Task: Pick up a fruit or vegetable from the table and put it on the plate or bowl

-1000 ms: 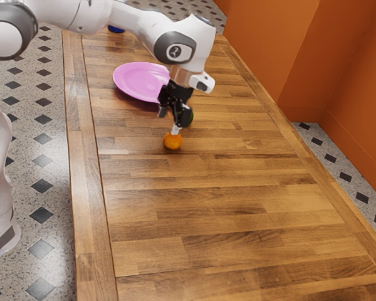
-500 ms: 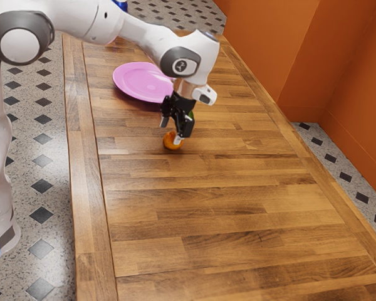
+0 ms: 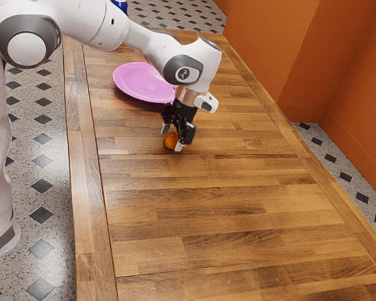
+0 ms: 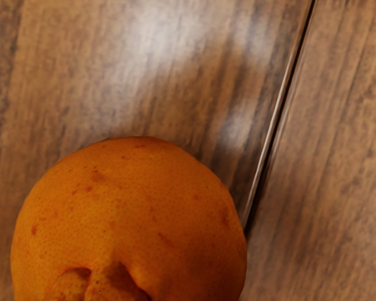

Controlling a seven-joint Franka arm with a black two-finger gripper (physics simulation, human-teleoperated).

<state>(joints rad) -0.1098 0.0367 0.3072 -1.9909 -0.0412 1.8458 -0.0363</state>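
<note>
Lowered over the past second, the gripper [image 3: 172,139] now sits right down at the orange [image 3: 170,142], which a second ago lay clear below its tips; the fruit itself has not shifted on the wooden table [image 3: 207,219]. Whether the gripper is already squeezing the orange or merely straddling it cannot be told from the exterior view. The orange appears to rest on the planks, near the pink plate [image 3: 138,81], which lies beyond it toward the exterior view's upper left. The wrist view has the fruit just under the hand, its dimpled end turned toward the camera, beside a seam between boards. The step in hand looks like securing the grasp. Done well, that means closing across the widest part of the round body, since a grip too high would likely let it squirt out and roll. A straight lift should follow, high enough to clear the plate's rim before carrying across, and the release should be low so the orange does not roll off.
</note>
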